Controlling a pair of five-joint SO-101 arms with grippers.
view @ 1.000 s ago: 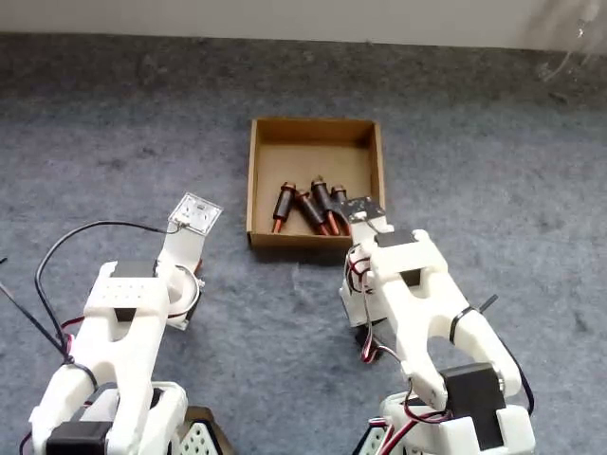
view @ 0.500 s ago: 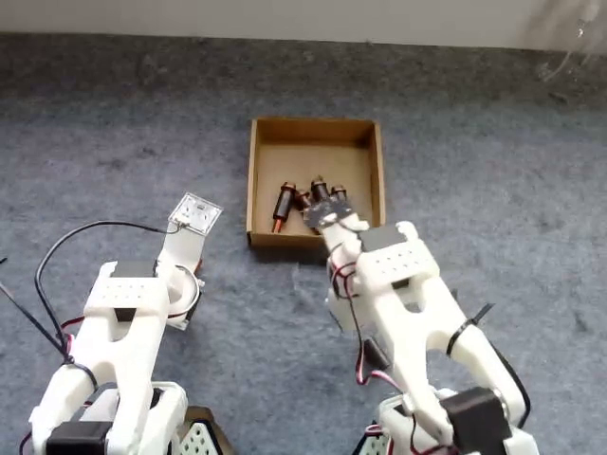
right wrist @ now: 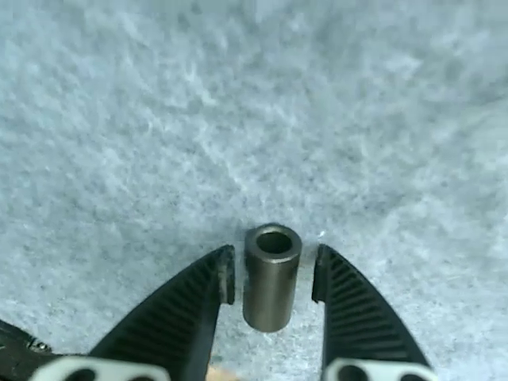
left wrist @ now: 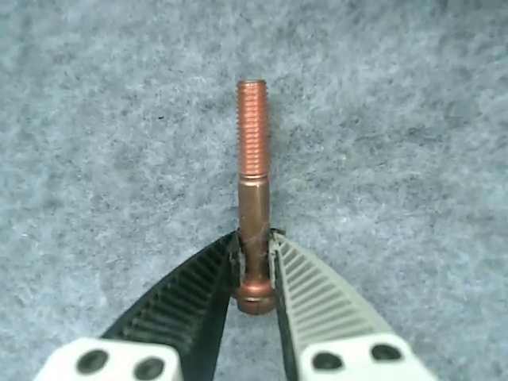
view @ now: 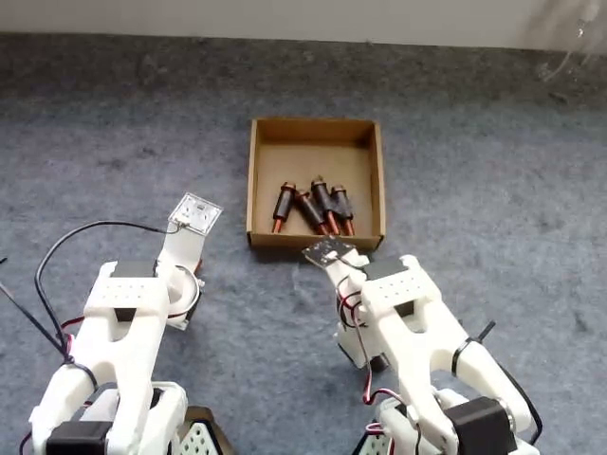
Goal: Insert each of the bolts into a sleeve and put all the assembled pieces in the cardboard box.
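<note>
Closest to me the two white arms rise from the near edge of the table (view: 493, 171), which has a grey, fuzzy cover over it. The left arm (view: 128, 318) stretches forward over the left part of the table, well off to the side of the box. Its left hand (left wrist: 254, 242) is closed on a copper bolt (left wrist: 253, 178), pinching the smooth shank just above the rounded head. The threaded end sticks straight out past the fingertips over the grey cover. The right arm (view: 408, 318) leans forward nearer the middle, and its front end stops just short of the box's near wall. The right hand (right wrist: 274, 266) is spread open around a dark metal sleeve (right wrist: 271, 294). The sleeve sits between the two ribbed fingers with a gap showing on either side, so neither finger touches it, and its bore faces up, toward the wrist camera. Beyond both arms lies the cardboard box (view: 253, 180), square and shallow. Four assembled pieces (view: 313, 209) lie inside it toward the near wall, side by side and slightly fanned. Each is a dark sleeve with a copper bolt end poking out toward that wall.
</note>
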